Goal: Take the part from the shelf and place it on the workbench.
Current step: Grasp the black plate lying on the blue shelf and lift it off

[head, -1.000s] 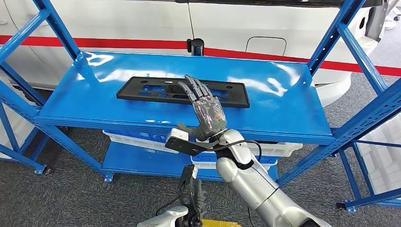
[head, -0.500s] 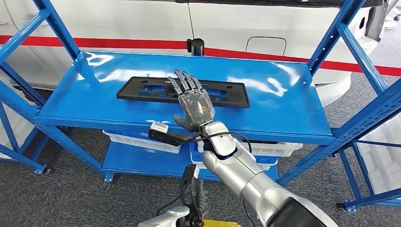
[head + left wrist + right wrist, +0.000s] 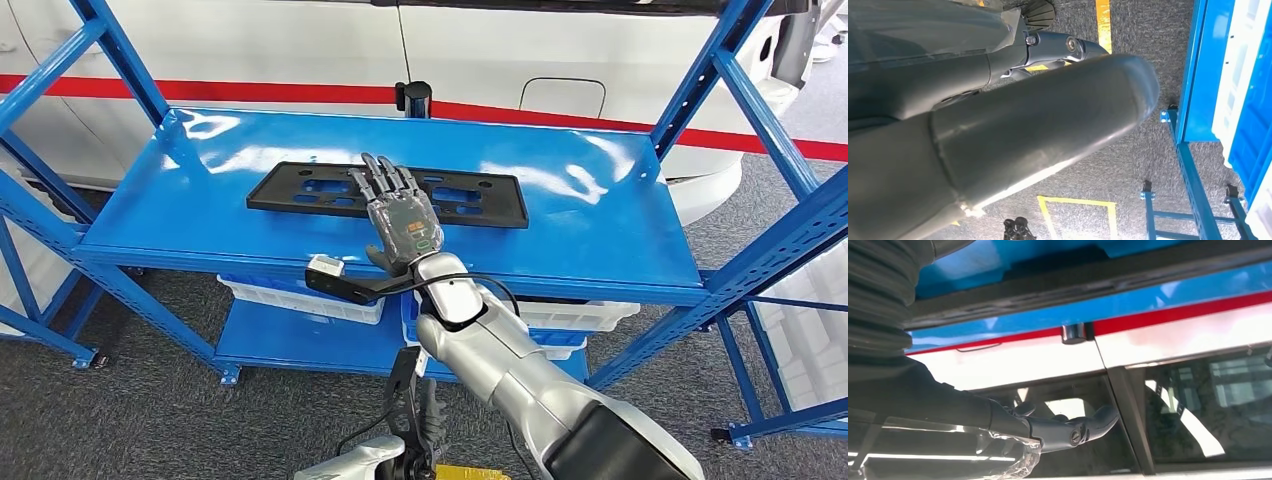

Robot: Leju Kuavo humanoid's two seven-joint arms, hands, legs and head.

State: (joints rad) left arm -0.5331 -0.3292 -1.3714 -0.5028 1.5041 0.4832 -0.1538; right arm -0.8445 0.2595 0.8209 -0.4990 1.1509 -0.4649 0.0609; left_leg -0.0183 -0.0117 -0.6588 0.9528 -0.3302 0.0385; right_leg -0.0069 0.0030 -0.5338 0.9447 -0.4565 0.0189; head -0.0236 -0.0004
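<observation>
- The right hand (image 3: 403, 222) has drifted toward nine o'clock over the last second and now hovers above the middle of the black part (image 3: 300, 190), where earlier it sat nearer the part's three o'clock half.
- Its fingers (image 3: 385, 180) are spread and straight, holding nothing; their tips overlap the part in the head view, but whether they touch it cannot be told.
- The part lies flat on the blue shelf (image 3: 600, 230), unmoved, long side running nine to three.
- The left hand (image 3: 998, 125) hangs low over the floor; its fingers are open.
- Judgement: the reach is being centred for a grasp; lifting has not begun.
</observation>
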